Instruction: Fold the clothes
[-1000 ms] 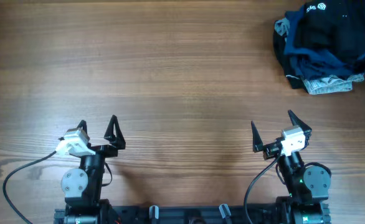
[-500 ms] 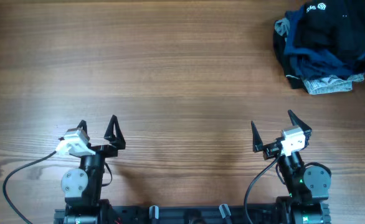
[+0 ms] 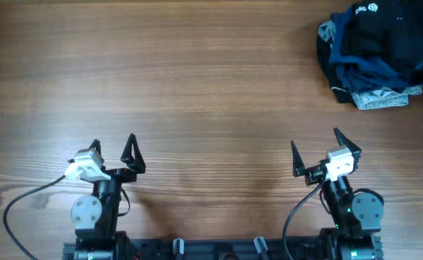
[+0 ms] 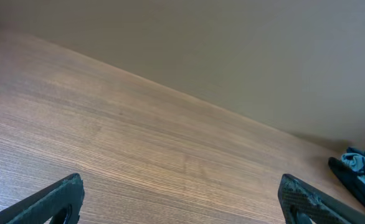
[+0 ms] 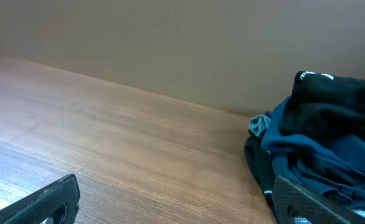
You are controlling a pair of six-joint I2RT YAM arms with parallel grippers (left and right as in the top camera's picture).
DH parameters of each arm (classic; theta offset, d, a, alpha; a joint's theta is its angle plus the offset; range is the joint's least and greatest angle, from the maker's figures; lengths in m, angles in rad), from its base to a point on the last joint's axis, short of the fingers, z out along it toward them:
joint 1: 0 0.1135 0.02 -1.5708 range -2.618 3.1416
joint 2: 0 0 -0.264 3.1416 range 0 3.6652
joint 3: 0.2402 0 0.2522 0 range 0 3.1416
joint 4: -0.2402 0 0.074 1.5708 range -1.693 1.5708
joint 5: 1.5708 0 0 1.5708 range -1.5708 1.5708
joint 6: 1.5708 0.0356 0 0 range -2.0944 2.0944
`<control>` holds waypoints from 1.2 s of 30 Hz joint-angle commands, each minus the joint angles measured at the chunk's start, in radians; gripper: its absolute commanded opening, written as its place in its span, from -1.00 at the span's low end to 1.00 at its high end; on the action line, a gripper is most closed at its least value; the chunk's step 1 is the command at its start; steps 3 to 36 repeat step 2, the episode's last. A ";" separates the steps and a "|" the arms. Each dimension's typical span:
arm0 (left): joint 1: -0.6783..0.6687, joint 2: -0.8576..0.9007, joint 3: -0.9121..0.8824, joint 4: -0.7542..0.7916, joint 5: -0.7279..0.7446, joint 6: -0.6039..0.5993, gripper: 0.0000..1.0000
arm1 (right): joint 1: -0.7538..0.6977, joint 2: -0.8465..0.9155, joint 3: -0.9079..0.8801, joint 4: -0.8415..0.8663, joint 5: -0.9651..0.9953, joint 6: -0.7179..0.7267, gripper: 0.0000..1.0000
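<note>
Clothes [image 3: 376, 54] sit heaped at the upper right of the frame on the wooden worktop [image 3: 197, 87], with a black T-shirt [image 3: 374, 29] on top. Low in the frame, the left fingers [image 3: 132, 153] and right fingers [image 3: 296, 160] are spread, holding nothing.

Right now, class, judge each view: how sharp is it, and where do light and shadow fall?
Overhead: evenly lit, brown wooden table sharp-grained; the crumpled black, blue and grey clothes pile loses detail in black. Left wrist: softer, fingertips dark. Right wrist: pale sheen on wood, lower left.
</note>
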 commanded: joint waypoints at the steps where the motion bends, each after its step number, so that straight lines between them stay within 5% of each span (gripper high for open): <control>1: 0.008 -0.008 -0.004 -0.004 0.011 0.016 0.99 | -0.005 -0.008 -0.003 0.005 0.013 0.019 1.00; 36: 0.008 -0.008 -0.004 -0.004 0.011 0.016 1.00 | -0.005 -0.008 -0.003 0.005 0.013 0.019 1.00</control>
